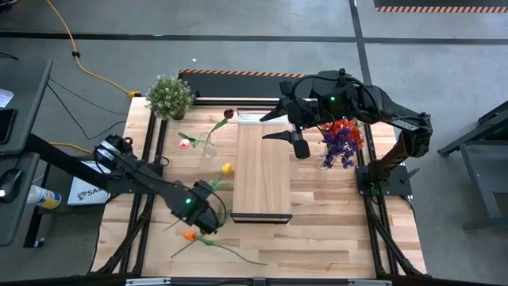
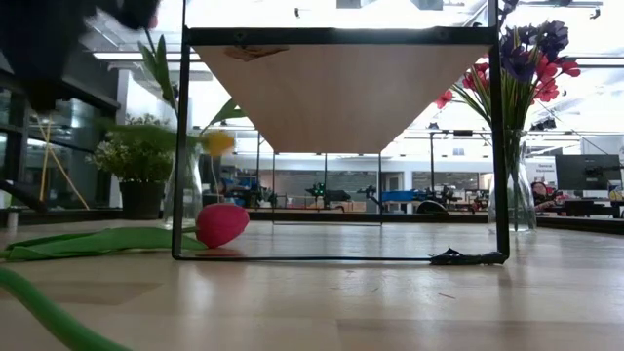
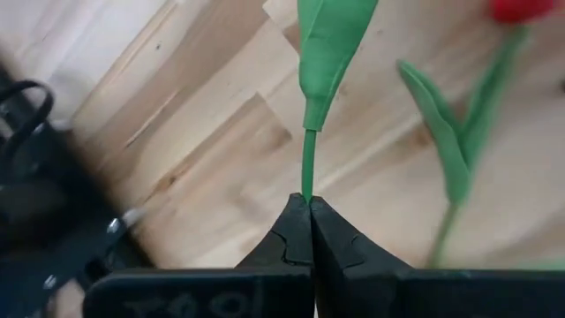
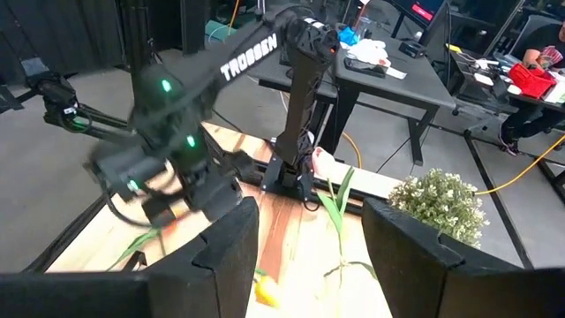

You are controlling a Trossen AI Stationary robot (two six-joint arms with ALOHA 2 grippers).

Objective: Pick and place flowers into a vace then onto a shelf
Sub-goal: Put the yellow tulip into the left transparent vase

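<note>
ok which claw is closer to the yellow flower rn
Left. The left claw is shut on the yellow flower's stem, well below the head in the high view. The right claw hangs over the shelf's far end, apart from it.

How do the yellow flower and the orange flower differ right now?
The yellow flower is pinched at its stem by the shut left gripper and lifted; the orange flower lies flat on the table, untouched. The yellow one sits beside the shelf; the orange one lies nearer the table's front edge. Both have green stems with leaves, and neither is in a vase.
</note>
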